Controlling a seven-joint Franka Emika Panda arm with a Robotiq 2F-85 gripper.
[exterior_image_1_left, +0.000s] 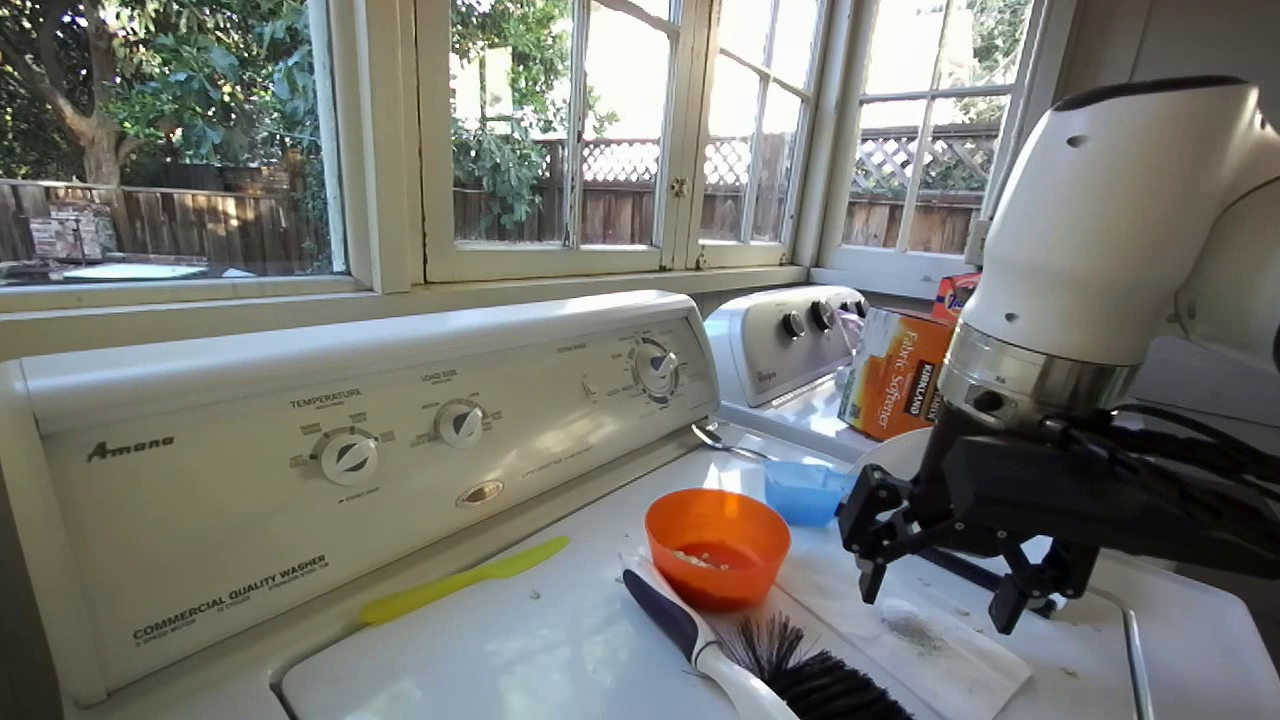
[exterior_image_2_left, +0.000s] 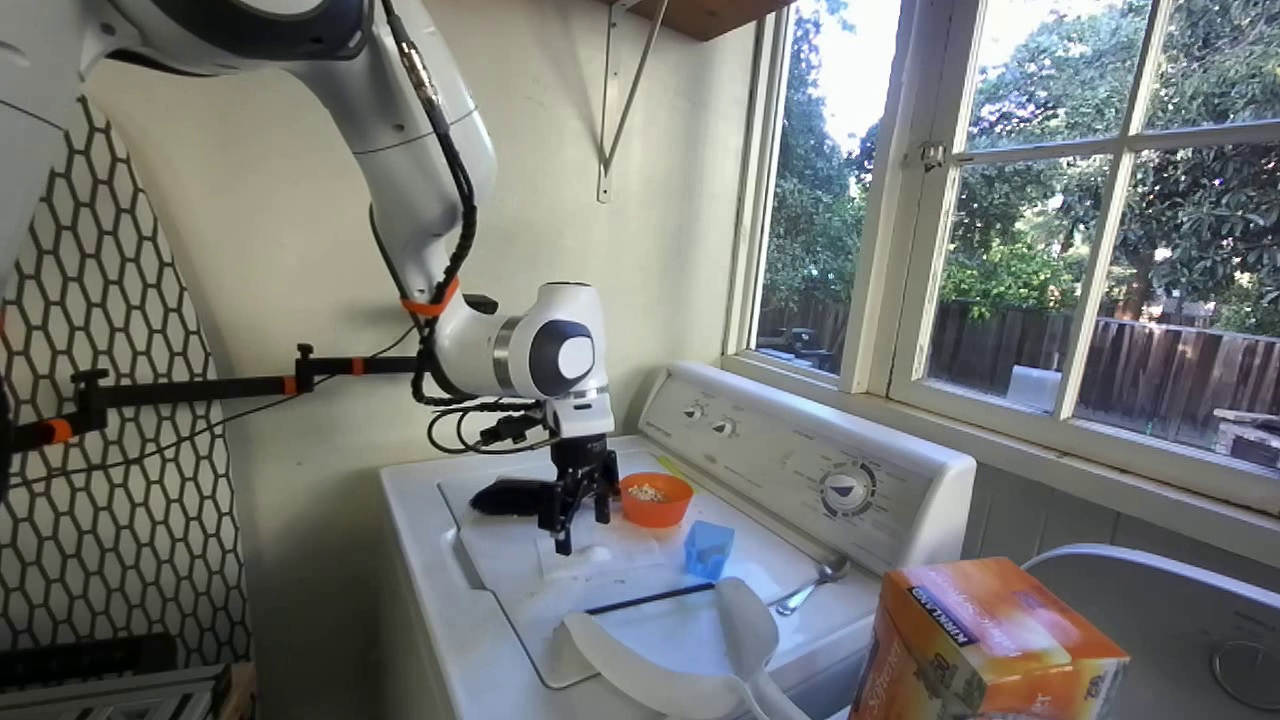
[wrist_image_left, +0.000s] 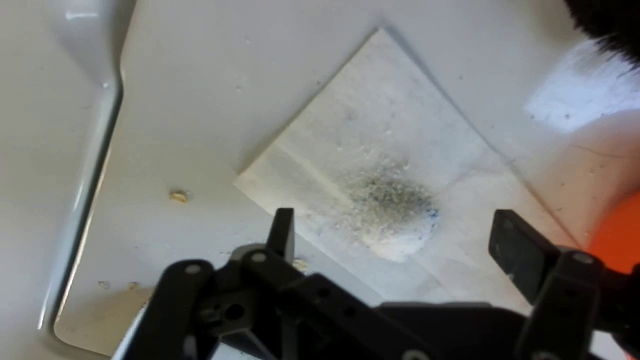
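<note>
The black two-finger gripper (exterior_image_1_left: 938, 605) stands released, its fingers spread wide above a flat white paper-like sheet (wrist_image_left: 370, 95) that bears a small mound of grey-white granules (wrist_image_left: 395, 200) on the glossy white washer lid (wrist_image_left: 190, 125). From that mound in the wrist view, the round orange plastic bowl (wrist_image_left: 620, 235) sits at about 3 o'clock and the white-handled, black-bristled brush (wrist_image_left: 610, 25) at about 2 o'clock.

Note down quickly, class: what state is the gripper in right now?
Gripper: open, holding nothing, above a white sheet bearing a grainy heap.
</note>
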